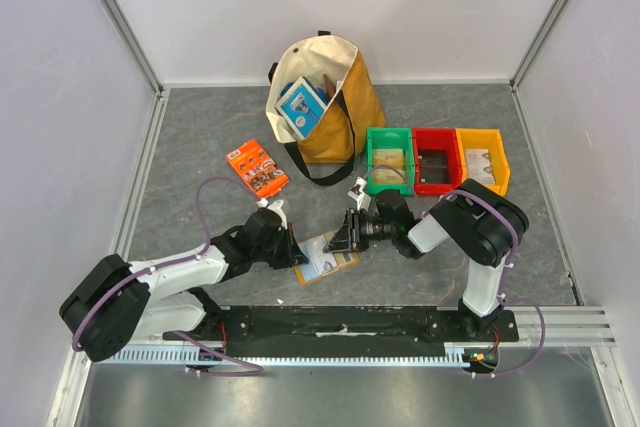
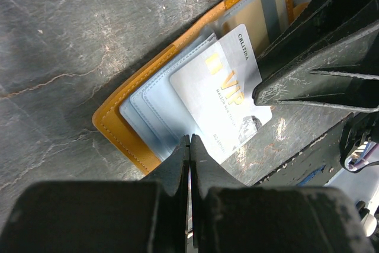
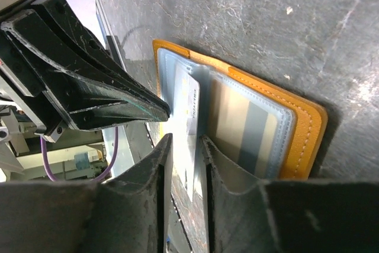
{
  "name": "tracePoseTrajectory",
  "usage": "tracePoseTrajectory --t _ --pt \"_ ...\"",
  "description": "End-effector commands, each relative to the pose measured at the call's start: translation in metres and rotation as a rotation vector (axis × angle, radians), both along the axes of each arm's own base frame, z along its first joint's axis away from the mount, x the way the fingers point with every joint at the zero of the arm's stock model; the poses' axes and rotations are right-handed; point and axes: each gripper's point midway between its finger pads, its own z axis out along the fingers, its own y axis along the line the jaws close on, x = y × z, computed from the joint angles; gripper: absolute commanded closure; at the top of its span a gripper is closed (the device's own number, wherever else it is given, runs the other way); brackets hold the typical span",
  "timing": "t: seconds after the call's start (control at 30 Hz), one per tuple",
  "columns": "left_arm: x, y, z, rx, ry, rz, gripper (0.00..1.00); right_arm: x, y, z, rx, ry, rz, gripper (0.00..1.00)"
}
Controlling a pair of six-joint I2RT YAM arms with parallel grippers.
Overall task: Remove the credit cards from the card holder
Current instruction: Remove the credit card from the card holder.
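The orange-tan card holder (image 1: 328, 257) lies open on the table between my two grippers; it also shows in the left wrist view (image 2: 118, 124) and the right wrist view (image 3: 305, 128). A white VIP card (image 2: 222, 90) sticks halfway out of its pale blue pocket. A gold-and-grey striped card (image 3: 260, 131) sits in the clear pocket. My left gripper (image 2: 190, 141) is shut, its tips pressed on the pocket by the white card's edge. My right gripper (image 3: 185, 140) has a narrow gap between its jaws, with the white card's end (image 3: 188, 117) between them.
A tan tote bag (image 1: 335, 112) holding a blue-and-white box (image 1: 303, 105) stands at the back. An orange printed packet (image 1: 257, 168) lies to the left. Green (image 1: 389, 137), red (image 1: 433, 137) and yellow (image 1: 480, 137) bins sit just behind the right arm.
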Motion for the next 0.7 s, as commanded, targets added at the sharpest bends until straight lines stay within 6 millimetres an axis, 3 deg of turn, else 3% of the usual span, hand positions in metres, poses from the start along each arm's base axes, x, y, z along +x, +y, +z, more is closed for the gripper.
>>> tracePoseTrajectory --t 0.0,0.13,0.43,0.67 --pt "-0.005 0.010 -0.014 0.045 0.026 0.007 0.98 0.004 0.003 -0.005 -0.019 -0.020 0.005 0.77" --pt "-0.006 0.010 -0.013 0.040 0.022 0.005 0.98 0.006 -0.003 -0.006 -0.047 -0.032 -0.005 1.00" --pt "-0.004 0.014 -0.010 0.031 0.006 0.019 0.98 0.024 -0.037 0.000 -0.226 -0.143 -0.040 1.00" --pt "0.001 0.011 0.005 0.005 -0.041 0.008 0.98 0.037 -0.050 0.035 -0.309 -0.268 -0.059 1.00"
